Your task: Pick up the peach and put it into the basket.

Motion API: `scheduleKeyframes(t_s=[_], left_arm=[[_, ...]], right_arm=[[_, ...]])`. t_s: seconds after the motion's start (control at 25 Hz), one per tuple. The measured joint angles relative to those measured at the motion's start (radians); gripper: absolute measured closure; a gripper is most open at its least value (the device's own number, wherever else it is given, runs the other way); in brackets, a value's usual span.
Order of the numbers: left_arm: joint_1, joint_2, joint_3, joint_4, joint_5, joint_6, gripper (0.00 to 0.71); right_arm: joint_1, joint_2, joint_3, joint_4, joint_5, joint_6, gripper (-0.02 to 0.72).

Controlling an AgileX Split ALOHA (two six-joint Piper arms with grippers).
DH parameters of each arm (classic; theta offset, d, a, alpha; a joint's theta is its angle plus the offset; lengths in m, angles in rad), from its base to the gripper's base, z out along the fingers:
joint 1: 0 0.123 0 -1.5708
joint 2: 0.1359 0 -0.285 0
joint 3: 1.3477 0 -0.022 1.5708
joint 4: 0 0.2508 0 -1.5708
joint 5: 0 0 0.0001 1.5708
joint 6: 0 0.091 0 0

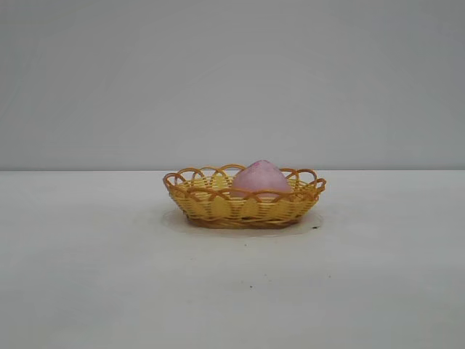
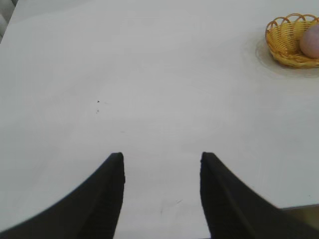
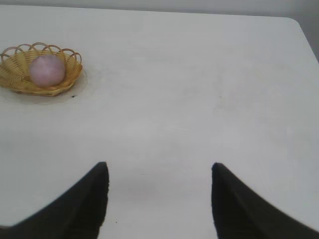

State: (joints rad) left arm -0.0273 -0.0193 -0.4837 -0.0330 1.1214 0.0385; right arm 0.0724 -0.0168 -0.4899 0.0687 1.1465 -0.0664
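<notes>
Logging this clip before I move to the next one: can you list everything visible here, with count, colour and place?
peach: one, matte pink, lying inside the basket, its top above the rim.
basket: one, yellow-orange wicker with a looped rim, standing on the table near the middle of the exterior view.
table: one, white, bare around the basket apart from a few tiny dark specks.
wall: plain grey, behind the table.
left gripper: one, black fingers, open and holding nothing, over bare table well away from the basket.
right gripper: one, black fingers, open and holding nothing, over bare table, also well away from the basket.
</notes>
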Motion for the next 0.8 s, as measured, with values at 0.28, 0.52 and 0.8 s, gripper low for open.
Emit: scheduleKeyframes(t_s=[0.28, 0.52, 0.8], left_arm=[[0.000, 0.000, 0.000, 0.000, 0.000, 0.000, 0.369], [0.000, 0.000, 0.000, 0.000, 0.000, 0.000, 0.369], [0.000, 0.000, 0.000, 0.000, 0.000, 0.000, 0.419]], right_arm=[[0.000, 0.000, 0.000, 0.000, 0.000, 0.000, 0.314], [0.000, 0.000, 0.000, 0.000, 0.000, 0.000, 0.314], [0.000, 0.000, 0.000, 0.000, 0.000, 0.000, 0.314]])
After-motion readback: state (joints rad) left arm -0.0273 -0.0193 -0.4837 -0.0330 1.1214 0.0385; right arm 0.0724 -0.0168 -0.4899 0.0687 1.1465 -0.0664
